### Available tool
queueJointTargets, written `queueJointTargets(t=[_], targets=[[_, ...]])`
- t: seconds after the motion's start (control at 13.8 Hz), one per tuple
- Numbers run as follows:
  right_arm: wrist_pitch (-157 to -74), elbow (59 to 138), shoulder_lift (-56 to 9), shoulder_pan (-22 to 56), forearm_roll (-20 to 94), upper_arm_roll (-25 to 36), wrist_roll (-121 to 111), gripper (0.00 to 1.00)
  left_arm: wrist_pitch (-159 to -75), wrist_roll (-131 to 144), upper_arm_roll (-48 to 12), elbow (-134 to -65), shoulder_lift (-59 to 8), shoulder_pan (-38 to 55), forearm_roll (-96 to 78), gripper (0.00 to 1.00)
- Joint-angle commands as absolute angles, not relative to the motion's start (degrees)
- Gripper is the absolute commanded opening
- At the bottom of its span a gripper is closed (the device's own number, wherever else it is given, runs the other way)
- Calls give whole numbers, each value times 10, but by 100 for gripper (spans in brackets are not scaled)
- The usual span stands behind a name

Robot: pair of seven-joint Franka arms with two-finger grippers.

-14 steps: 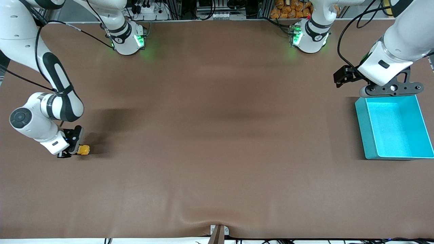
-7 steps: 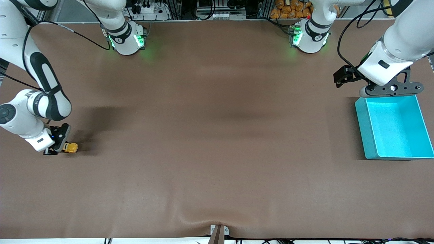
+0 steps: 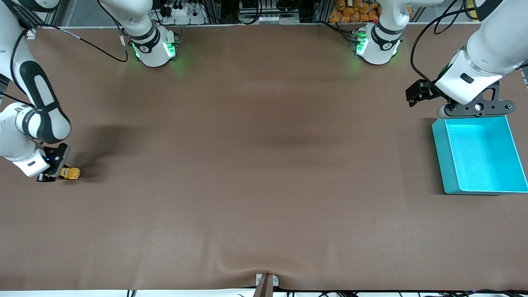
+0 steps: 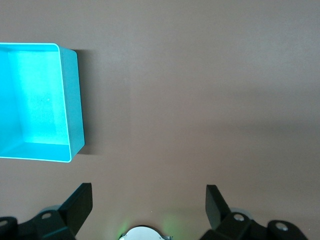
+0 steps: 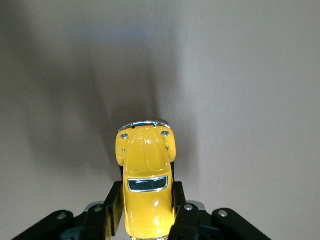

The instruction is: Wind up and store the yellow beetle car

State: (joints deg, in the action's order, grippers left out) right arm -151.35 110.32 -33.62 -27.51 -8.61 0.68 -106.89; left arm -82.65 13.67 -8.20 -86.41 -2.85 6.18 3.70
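Yellow beetle car (image 3: 70,173) is clamped by right pincer (image 3: 57,172) at tabletop (image 3: 264,165) edge; left pincer (image 4: 147,205) is spread above turquoise bin (image 3: 443,152).

Glossy yellow beetle car (image 5: 147,192); matt brown table (image 3: 264,185); smooth plastic-looking turquoise bin (image 3: 447,159).

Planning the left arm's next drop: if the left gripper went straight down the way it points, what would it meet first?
Probably bare table: the open left gripper points at brown surface beside the turquoise bin, not into it.

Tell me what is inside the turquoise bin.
Nothing shows inside the turquoise bin: only its bare floor. The left tool covers the rim nearest the arms' bases. The yellow beetle car sits clamped in the right tool.
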Motion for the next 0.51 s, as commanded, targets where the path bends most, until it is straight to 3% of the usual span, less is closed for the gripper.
queueJointTargets(t=[0.0, 0.07, 0.15, 0.44], targets=[[-1505, 1088, -367, -318, -89, -3, -1124, 23, -825, 149, -83, -862, -29, 65, 52, 100], [-1501, 1083, -367, -323, -89, -6, -1135, 48, -825, 149, -83, -863, -29, 65, 52, 100], [-1500, 1080, -367, -323, -86, -13, -1141, 99, -825, 149, -83, -863, -29, 65, 52, 100], [-1409, 1026, -359, -322, -85, -28, -1141, 100, -825, 149, -83, -863, -29, 65, 52, 100]])
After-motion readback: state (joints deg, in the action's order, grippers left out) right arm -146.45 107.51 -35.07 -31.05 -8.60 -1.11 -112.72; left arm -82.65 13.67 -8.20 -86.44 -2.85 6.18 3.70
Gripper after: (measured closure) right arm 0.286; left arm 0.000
